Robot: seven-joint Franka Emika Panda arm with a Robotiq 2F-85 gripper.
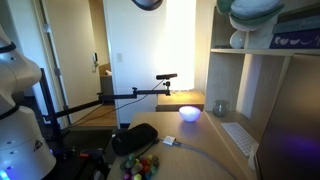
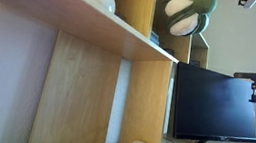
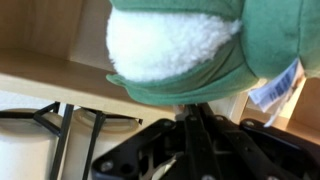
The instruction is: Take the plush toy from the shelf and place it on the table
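All that counts is down: the roundish white-and-green plush toy (image 2: 189, 11) hangs beside the top edge of the pale-wood shelf (image 2: 86, 86), with the tan wooden table (image 1: 185, 99) well below, and your gripper's fingers grip it.

At 9 o'clock in an exterior view, the arm (image 1: 14, 85) had glossy white, rounded housings with dark joint seams. At 6 o'clock in the wrist view, the gripper (image 3: 196, 110) linkage was matte black.
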